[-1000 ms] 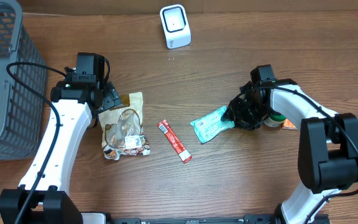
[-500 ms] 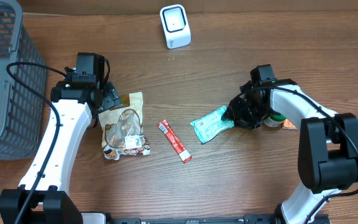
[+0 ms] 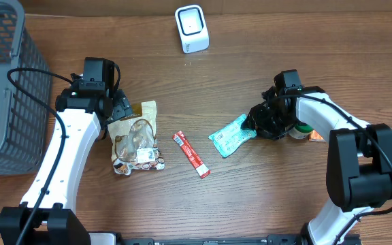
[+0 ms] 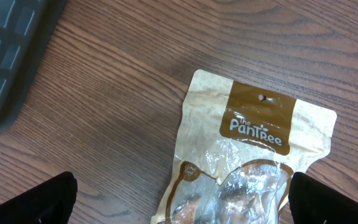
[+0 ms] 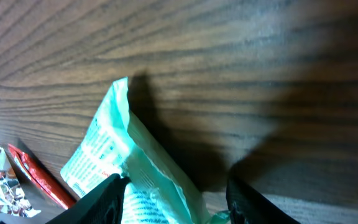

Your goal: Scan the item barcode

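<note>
The teal packet (image 3: 231, 135) lies on the worktop (image 3: 264, 197) right of centre, its long axis running from 8 o'clock to 2 o'clock in the overhead view. Its free end points to 8 o'clock, toward the red stick pack (image 3: 192, 154). The white scanner (image 3: 191, 28) stands well apart at the packet's 11 o'clock.

The right tool (image 3: 252, 126) sits at the packet's 2 o'clock end. In the right wrist view, the right tool (image 5: 173, 199) has its fingers (image 5: 107, 196) on either side of that end, not yet clamped on the packet (image 5: 129, 155), whose film buckles up between them and throws a shadow on the wood.

The left tool (image 3: 118, 109) is spread wide, hovering at the 10 o'clock end of a brown snack pouch (image 4: 253, 162) that lies flat.
</note>
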`<state>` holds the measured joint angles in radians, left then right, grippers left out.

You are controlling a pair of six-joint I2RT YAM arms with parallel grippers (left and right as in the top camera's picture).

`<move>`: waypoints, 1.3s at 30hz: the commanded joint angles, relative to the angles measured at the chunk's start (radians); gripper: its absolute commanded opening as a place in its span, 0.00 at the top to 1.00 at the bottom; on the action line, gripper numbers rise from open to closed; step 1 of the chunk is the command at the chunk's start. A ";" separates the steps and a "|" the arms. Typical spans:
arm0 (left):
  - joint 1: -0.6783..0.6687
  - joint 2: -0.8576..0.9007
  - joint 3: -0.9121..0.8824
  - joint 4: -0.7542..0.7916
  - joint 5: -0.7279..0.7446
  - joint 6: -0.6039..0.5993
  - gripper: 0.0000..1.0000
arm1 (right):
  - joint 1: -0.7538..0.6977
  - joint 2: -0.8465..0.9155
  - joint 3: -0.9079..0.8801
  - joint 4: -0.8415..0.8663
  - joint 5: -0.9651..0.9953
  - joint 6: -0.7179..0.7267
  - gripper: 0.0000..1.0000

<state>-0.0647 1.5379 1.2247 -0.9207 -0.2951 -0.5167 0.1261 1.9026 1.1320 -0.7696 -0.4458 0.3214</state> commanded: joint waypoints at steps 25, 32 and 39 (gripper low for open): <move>-0.001 -0.020 0.017 -0.002 0.000 0.008 0.00 | 0.019 0.007 -0.058 0.088 -0.030 0.019 0.72; -0.001 -0.020 0.017 -0.002 0.001 0.008 0.00 | 0.018 0.007 -0.059 0.077 -0.030 0.019 0.63; -0.001 -0.020 0.017 -0.002 0.000 0.008 0.00 | 0.018 0.007 -0.059 0.070 -0.031 0.019 0.64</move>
<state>-0.0647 1.5379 1.2247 -0.9207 -0.2951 -0.5167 0.1398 1.8999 1.0927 -0.6930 -0.4973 0.3405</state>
